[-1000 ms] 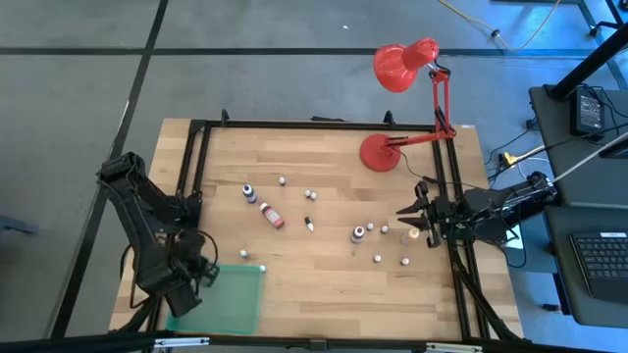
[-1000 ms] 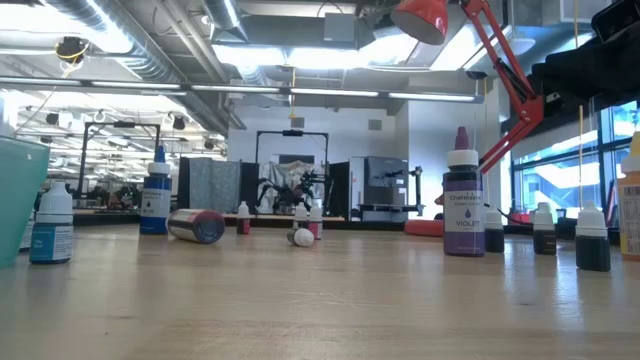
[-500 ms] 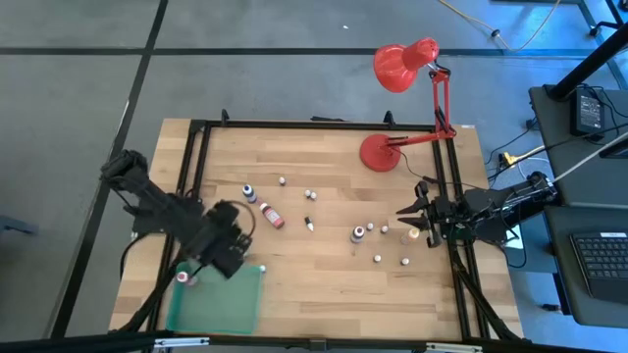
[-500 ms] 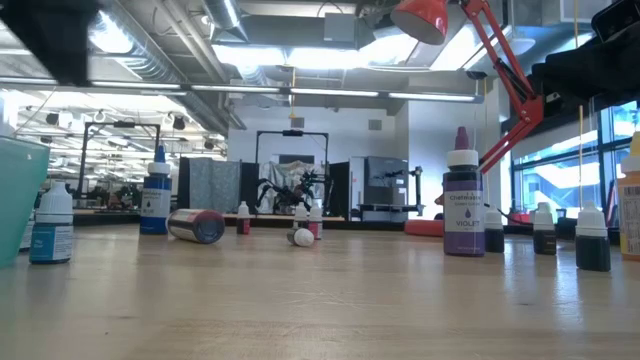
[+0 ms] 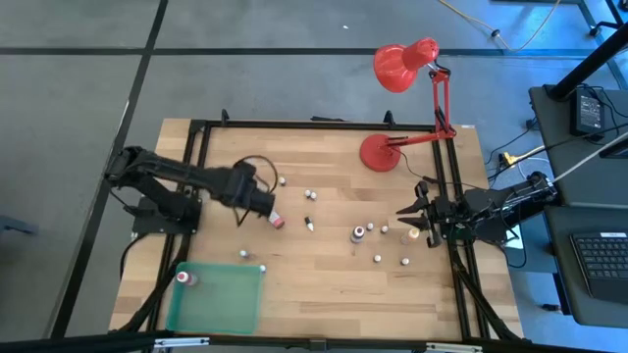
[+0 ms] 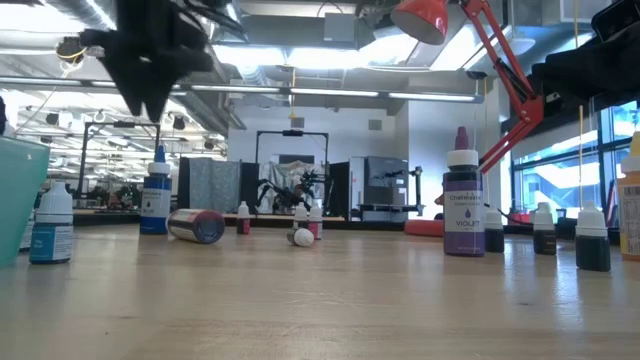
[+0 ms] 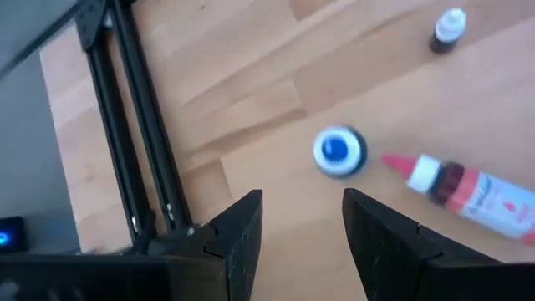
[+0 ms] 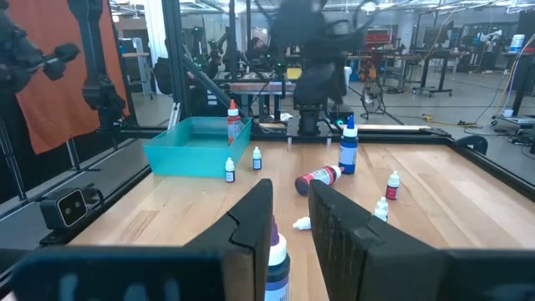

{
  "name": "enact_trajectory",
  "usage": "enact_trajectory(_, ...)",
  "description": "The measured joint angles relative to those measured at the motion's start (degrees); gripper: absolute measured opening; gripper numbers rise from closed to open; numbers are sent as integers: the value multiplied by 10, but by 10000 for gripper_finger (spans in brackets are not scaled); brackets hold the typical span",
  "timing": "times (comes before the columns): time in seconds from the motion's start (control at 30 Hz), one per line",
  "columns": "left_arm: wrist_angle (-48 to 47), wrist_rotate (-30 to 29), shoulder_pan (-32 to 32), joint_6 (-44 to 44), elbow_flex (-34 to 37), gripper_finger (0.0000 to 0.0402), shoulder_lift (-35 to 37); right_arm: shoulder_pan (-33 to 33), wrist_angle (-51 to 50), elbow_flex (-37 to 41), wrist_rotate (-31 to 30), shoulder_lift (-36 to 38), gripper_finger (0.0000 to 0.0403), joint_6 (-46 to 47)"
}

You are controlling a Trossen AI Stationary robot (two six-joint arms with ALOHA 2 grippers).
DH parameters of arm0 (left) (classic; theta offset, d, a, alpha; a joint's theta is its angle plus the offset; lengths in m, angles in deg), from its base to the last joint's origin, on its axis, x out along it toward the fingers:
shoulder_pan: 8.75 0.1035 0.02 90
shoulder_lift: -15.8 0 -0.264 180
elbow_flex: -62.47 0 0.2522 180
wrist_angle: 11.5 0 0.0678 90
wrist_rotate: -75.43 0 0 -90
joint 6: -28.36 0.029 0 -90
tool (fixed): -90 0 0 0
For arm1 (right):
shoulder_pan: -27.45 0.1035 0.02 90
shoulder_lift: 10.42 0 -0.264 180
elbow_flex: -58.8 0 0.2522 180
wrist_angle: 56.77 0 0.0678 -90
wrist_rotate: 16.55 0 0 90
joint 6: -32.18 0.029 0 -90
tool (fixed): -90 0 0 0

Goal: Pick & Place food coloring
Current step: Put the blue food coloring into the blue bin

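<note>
The food coloring bottles are scattered over the wooden table. A blue-capped bottle (image 7: 338,150) stands upright, and a red bottle (image 5: 276,219) (image 7: 468,189) lies on its side beside it. A violet bottle (image 5: 358,233) stands right of centre among tiny white-capped ones. One red bottle (image 5: 183,278) stands in the green tray (image 5: 221,304). My left gripper (image 5: 265,206) (image 7: 301,221) hovers open above the table, just short of the blue-capped bottle, with nothing between its fingers. My right gripper (image 5: 404,209) (image 8: 290,221) waits part open and level at the table's right edge.
A red desk lamp (image 5: 383,152) stands at the far right of the table. A black metal frame (image 5: 196,147) runs along the table's left, far and right sides. Two tiny white bottles (image 5: 242,254) stand just beyond the tray's far edge.
My left gripper has swung from above the green tray at the near left corner toward the far edge and the table's middle. It now hangs over the blue-capped and red bottles. The red bottle standing in the tray has come into view behind it.
</note>
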Motion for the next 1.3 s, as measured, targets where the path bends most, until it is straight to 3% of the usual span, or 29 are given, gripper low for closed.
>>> enact_trajectory(0.2,47,17,93,113,0,166,0,0,0,0,0,0,84,0)
enact_trajectory(0.37,67,27,128,160,0,175,0,0,0,0,0,0,84,0)
enact_trajectory(0.63,93,43,132,167,5,243,0,0,0,0,0,0,84,0)
enact_trajectory(0.77,107,81,129,151,12,270,-1,0,0,0,0,0,84,0)
enact_trajectory(1.3,108,107,128,100,12,269,-5,0,0,0,0,0,84,0)
